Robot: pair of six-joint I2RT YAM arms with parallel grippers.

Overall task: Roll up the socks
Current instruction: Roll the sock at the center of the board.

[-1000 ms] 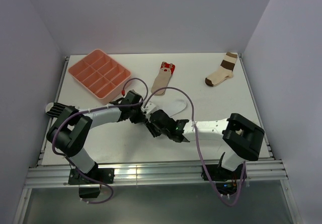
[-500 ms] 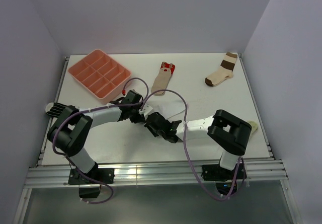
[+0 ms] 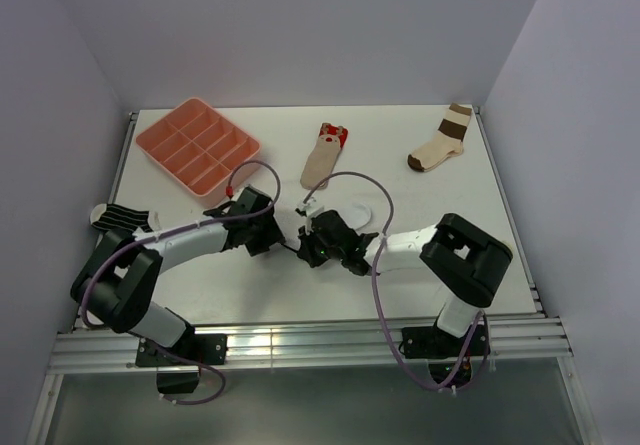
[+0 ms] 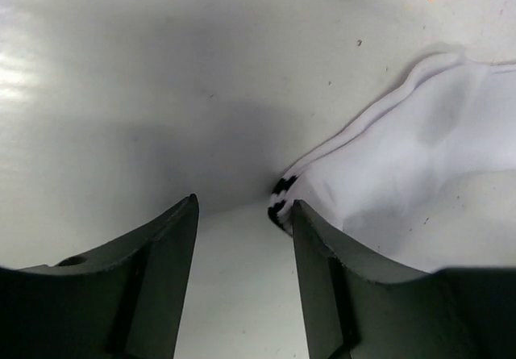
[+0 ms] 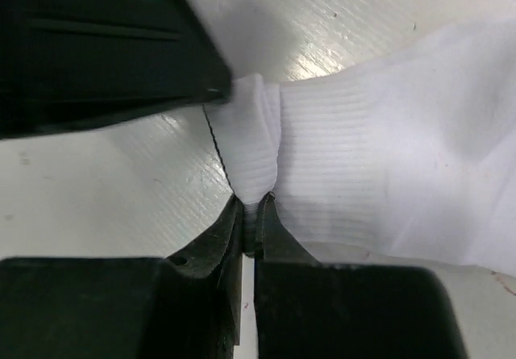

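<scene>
The white sock (image 3: 358, 212) lies mid-table, mostly under my right arm. My right gripper (image 3: 312, 245) is shut on a pinched fold of it (image 5: 251, 165) near the cuff end. In the right wrist view the rest of the sock (image 5: 395, 141) spreads flat to the right. My left gripper (image 3: 280, 239) is open and empty just left of it. In the left wrist view the black-banded cuff (image 4: 280, 198) touches the tip of the right finger (image 4: 322, 254). The tan sock with a red end (image 3: 322, 157) lies behind. The striped sock (image 3: 120, 217) lies at the far left.
A pink divided tray (image 3: 197, 145) stands at the back left. A cream sock with brown bands (image 3: 440, 141) lies at the back right. Both forearms and their cables crowd the table's middle.
My right gripper has come down and closed on the white sock's fold. My left arm has drawn back left, uncovering the striped sock.
</scene>
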